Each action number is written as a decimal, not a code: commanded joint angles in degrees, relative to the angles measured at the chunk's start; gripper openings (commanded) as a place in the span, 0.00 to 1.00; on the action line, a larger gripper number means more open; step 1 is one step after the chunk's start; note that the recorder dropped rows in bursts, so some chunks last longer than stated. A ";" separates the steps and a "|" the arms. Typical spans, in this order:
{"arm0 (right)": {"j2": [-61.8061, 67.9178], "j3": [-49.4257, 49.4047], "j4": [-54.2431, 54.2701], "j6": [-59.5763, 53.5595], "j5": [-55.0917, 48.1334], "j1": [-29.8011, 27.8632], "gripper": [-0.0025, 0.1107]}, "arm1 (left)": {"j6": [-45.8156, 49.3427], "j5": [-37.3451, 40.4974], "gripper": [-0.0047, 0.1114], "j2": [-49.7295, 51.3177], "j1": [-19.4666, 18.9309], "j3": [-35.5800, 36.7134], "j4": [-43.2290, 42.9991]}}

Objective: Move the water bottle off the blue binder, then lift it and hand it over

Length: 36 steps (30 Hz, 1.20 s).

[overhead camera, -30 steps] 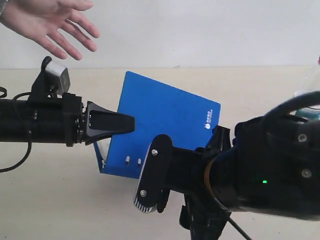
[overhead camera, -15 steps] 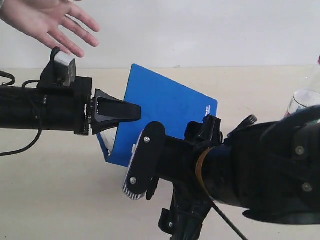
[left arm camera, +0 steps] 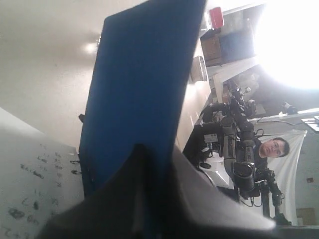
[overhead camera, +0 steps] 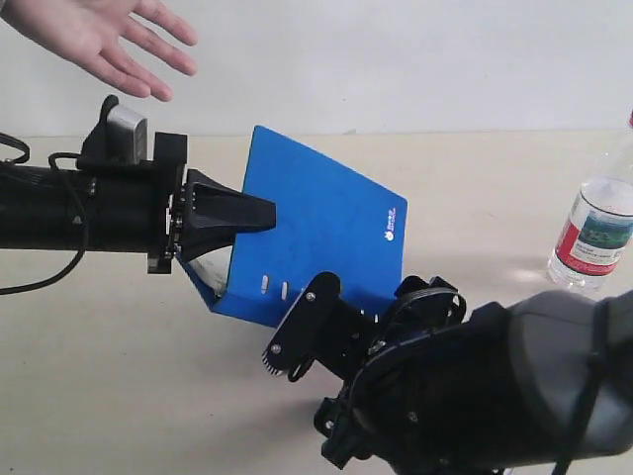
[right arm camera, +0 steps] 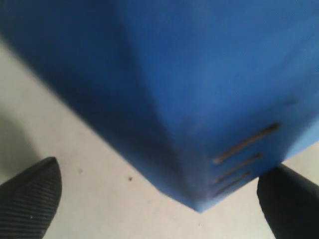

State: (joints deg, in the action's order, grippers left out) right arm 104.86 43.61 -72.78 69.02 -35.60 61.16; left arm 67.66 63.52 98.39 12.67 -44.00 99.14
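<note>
The blue binder (overhead camera: 326,237) is tilted up off the table, and my left gripper (overhead camera: 265,213) is shut on its left edge. In the left wrist view the binder (left arm camera: 139,84) runs straight out from between the closed fingers of the left gripper (left arm camera: 154,159). My right gripper (overhead camera: 356,315) hangs low in front of the binder's near edge, open and holding nothing. In the right wrist view the binder's corner (right arm camera: 199,89) sits above the wide gap of the right gripper (right arm camera: 159,209). The water bottle (overhead camera: 596,223) stands upright on the table at the far right, away from both grippers.
A person's open hand (overhead camera: 99,35) hovers palm-down at the upper left, above my left arm. The beige table (overhead camera: 119,396) spreads under everything. My right arm's bulky dark body fills the lower right of the exterior view.
My left gripper has raised the binder and shifted it slightly right. My right gripper's jaws opened and the arm sank lower, uncovering the bottle at the right.
</note>
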 commanded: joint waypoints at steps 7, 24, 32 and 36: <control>2.17 -0.14 -10.80 13.34 1.59 -0.04 0.88 | -3.78 6.44 0.08 -0.88 0.74 -0.38 0.81; -3.21 5.71 -27.17 20.17 -18.96 2.98 0.56 | -6.82 6.44 0.08 -0.88 7.93 -0.38 0.81; -4.39 5.71 -21.43 16.06 -24.11 7.39 0.56 | -6.92 6.44 0.08 -1.11 7.93 -0.38 0.81; -4.14 5.71 -23.60 17.36 -19.89 7.39 0.56 | -8.98 6.44 0.08 -1.10 7.93 -0.38 0.81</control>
State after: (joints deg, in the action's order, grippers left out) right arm 101.54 47.32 -87.98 84.36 -57.80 68.51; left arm 61.10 61.35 97.19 18.12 -45.32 102.29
